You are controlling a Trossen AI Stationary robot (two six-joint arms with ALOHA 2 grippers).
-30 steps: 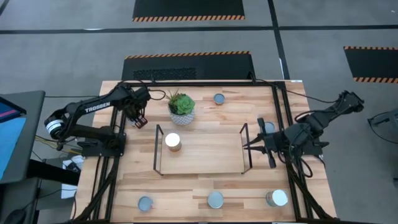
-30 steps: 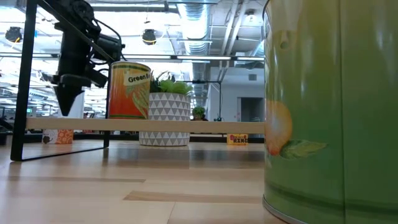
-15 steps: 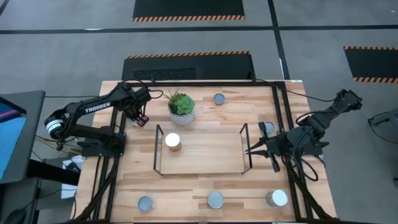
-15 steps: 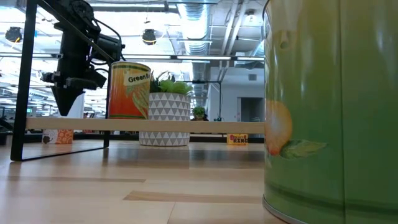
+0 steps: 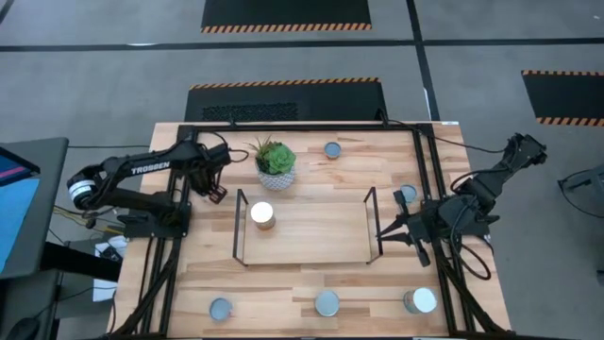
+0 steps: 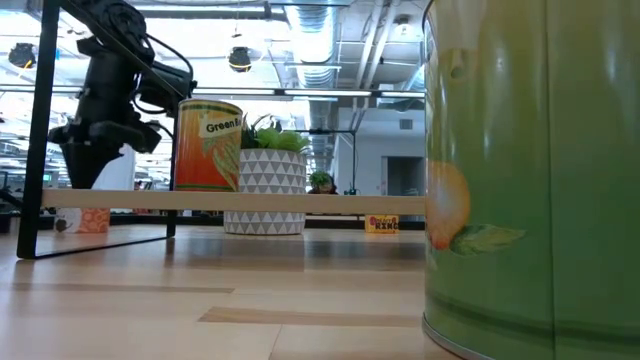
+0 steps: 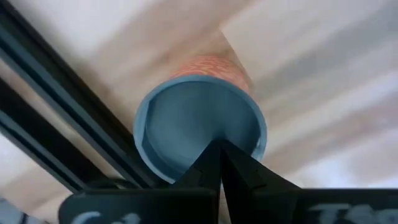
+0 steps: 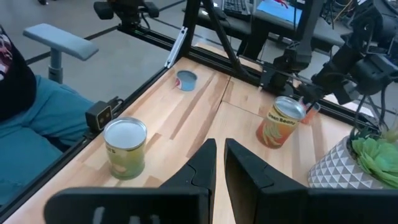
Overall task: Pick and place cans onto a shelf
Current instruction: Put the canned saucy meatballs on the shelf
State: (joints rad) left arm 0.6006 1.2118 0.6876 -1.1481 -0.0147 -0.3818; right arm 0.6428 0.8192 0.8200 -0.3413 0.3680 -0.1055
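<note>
Left hand [image 5: 216, 192] hung low over the rear left part of the tabletop [image 5: 311, 274], just outside the shelf's left end and beside the potted succulent [image 5: 276, 162]. Its fingers were pressed together to a point, holding nothing. Directly under that hand, the left wrist view showed a blue-topped can [image 7: 200, 134] with reddish sides standing against the black table frame [image 7: 56, 124].

Right hand [image 5: 385, 232] lay level at the shelf's right wire upright, fingers nearly together with only a thin slit between them, nothing held. A small can [image 5: 408, 194] stood just behind that arm.

The shelf [image 5: 311, 227] sat mid-tabletop. One orange-sided can [image 5: 262, 215] stood on its board near the left end; in the low view its label faced the camera, with the succulent's patterned white pot behind it.

Other cans off the shelf: one at the rear edge [image 5: 331, 149], and three along the front edge, at left [image 5: 220, 309], centre [image 5: 327, 302] and right [image 5: 421, 300]. A green can [image 6: 530, 180] filled the low view's right side.
</note>
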